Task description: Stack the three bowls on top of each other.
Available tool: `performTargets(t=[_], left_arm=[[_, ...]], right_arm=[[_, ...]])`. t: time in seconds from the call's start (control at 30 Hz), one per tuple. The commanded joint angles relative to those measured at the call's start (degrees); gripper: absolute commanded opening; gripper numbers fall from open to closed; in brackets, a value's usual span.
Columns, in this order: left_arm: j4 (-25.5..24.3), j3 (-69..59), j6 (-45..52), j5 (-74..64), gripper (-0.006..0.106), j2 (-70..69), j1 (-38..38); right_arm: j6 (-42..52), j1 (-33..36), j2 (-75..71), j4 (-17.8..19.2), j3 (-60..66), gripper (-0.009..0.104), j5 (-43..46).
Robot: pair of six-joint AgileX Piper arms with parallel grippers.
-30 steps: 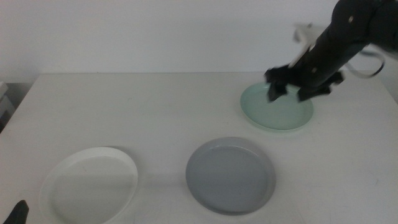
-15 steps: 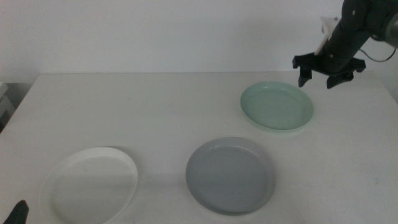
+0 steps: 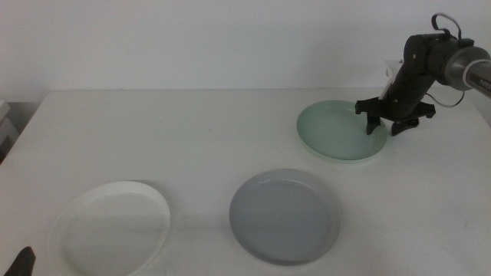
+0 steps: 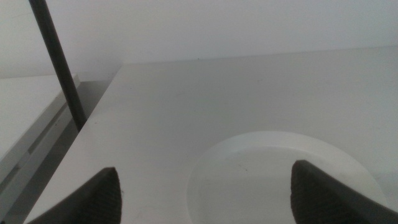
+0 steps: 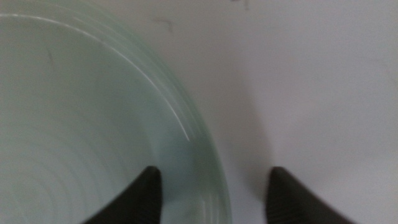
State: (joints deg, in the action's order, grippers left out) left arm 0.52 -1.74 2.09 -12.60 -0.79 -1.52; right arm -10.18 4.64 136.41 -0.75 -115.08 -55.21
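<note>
Right gripper (image 3: 388, 123) about half open, straddling far-right rim of mint green bowl (image 3: 337, 132): one jaw over bowl interior, other over table (image 3: 192, 138) outside. Left gripper (image 4: 205, 190) waiting, parted, off front left of white bowl (image 4: 273, 177).

The white table (image 3: 192, 130) carries three shallow bowls, each lying flat and apart from the others. Taking the blue-grey bowl (image 3: 285, 216) as landmark, the white bowl (image 3: 110, 228) lies to its left (near the front edge), the mint green bowl (image 3: 337, 131) behind and right.
</note>
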Motion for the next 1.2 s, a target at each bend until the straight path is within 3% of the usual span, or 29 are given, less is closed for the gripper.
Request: performTargets(t=[0.0, 0.13, 0.3, 0.73, 1.17], left_arm=[[0.63, 0.26, -0.30, 4.15, 0.105, -0.77, 0.28], [0.63, 0.26, -0.30, 4.15, 0.105, -0.77, 0.28], [0.63, 0.26, -0.30, 4.15, 0.105, -0.77, 0.28], [0.63, 0.26, -0.30, 4.15, 0.105, -0.77, 0.28], [0.63, 0.26, -0.30, 4.15, 0.105, -0.77, 0.28]], right_arm=[[0.51, -0.43, -3.16, 0.75, -1.59, 0.032, 2.71], [0.51, -0.43, -3.37, 0.75, -1.59, -0.001, 3.44], [0.46, -0.43, -7.47, 0.07, -0.13, -0.001, 3.68], [8.56, 4.05, -34.67, -12.94, 28.22, -0.001, 16.41], [9.70, 18.18, -42.20, -13.68, 47.35, -0.001, 22.35]])
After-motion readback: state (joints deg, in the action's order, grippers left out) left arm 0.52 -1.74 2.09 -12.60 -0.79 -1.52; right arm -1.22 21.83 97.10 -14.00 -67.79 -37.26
